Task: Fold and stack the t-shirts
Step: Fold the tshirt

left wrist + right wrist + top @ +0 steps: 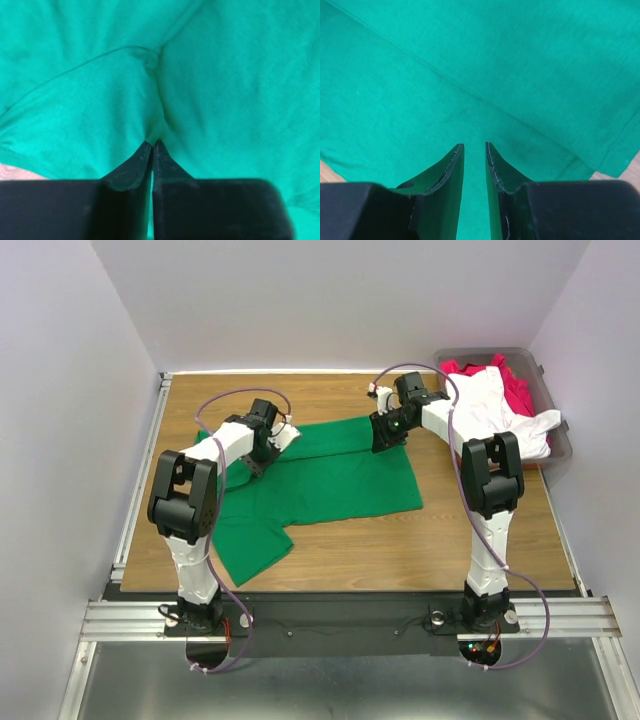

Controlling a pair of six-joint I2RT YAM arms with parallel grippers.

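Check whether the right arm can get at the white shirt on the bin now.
Probably yes: the white shirt spills over the bin rim close to the right gripper, which hangs over the green shirt; nothing stands between them.

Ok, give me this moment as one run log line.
left claw: shut on green t-shirt | right claw: slightly open over it | white t-shirt, red t-shirt: in bin

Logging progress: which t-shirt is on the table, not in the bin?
The green t-shirt, spread on the table. The white t-shirt and red t-shirt are heaped in the bin.
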